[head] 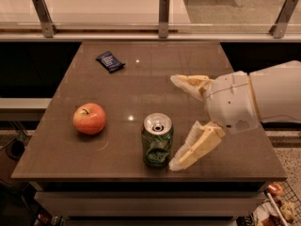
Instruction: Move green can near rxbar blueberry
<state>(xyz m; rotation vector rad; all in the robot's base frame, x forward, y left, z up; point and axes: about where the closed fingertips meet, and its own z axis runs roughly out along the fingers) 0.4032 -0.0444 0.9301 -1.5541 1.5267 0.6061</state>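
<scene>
Green dented aluminium drink can (157, 140) upright near the front edge of the brown table (70, 159), to the picture's right of a red apple (89, 118). Well apart from the small dark navy flat snack bar wrapper (110, 61), lying at the far left part of the table. White gripper (173, 122) low over the table on the can's right side, cream jaws spread wide and holding nothing, the nearer one just beside the can, contact not possible to tell.
</scene>
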